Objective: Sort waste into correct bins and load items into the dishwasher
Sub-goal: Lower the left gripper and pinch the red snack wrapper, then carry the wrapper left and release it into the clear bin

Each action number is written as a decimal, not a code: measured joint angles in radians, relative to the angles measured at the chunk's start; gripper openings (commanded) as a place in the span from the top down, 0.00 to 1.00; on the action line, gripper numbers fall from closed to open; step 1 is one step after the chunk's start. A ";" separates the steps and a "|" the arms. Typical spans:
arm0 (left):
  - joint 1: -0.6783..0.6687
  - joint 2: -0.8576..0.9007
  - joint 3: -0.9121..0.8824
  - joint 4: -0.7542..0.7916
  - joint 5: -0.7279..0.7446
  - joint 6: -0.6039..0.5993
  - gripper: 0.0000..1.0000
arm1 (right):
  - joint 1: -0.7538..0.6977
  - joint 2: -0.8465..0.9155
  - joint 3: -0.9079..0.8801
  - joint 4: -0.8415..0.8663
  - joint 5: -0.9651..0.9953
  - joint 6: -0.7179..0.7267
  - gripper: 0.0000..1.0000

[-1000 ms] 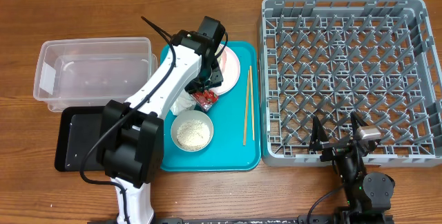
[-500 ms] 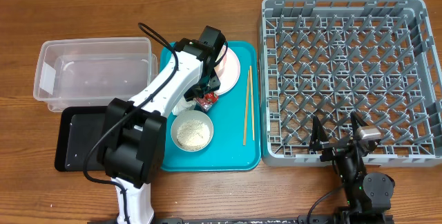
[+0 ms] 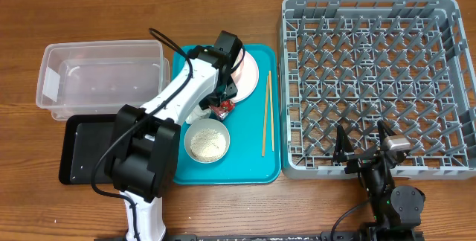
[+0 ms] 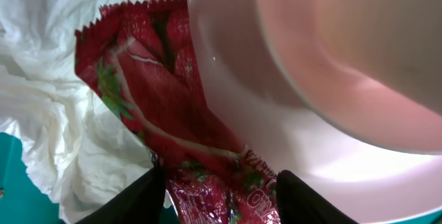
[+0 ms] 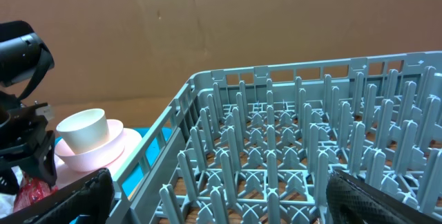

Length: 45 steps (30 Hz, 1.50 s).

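The red foil wrapper (image 4: 159, 106) lies on the teal tray, with one end against the pink plate (image 4: 331, 162) and the white napkin (image 4: 41, 106) to its left. My left gripper (image 4: 221, 186) is open, its two black fingers standing either side of the wrapper's near end. Overhead, the left gripper (image 3: 222, 100) hangs over the wrapper (image 3: 222, 108), beside the plate (image 3: 251, 68). The bowl of rice (image 3: 207, 141) and the chopsticks (image 3: 266, 114) lie on the tray. My right gripper (image 5: 228, 203) is open and empty at the dishwasher rack's (image 5: 297, 148) front edge.
The clear tub (image 3: 100, 46) stands at the left, with the black tray (image 3: 78, 152) in front of it. The teal tray (image 3: 253, 168) is in the middle and the grey rack (image 3: 368, 3) fills the right. A cream cup (image 5: 83, 128) sits on the plate.
The left arm has shifted slightly down, over the wrapper, and its jaws have widened a little. The right arm has not moved.
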<state>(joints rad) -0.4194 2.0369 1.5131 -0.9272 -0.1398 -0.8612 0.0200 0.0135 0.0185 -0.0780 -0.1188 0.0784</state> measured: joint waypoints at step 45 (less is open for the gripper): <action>0.000 0.000 0.245 -0.246 -0.018 0.073 0.96 | 0.000 0.000 0.000 0.000 0.000 0.000 0.00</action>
<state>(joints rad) -0.4191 2.0369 1.7580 -1.1728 -0.1577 -0.7883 0.0204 0.0135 0.0185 -0.0780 -0.1188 0.0780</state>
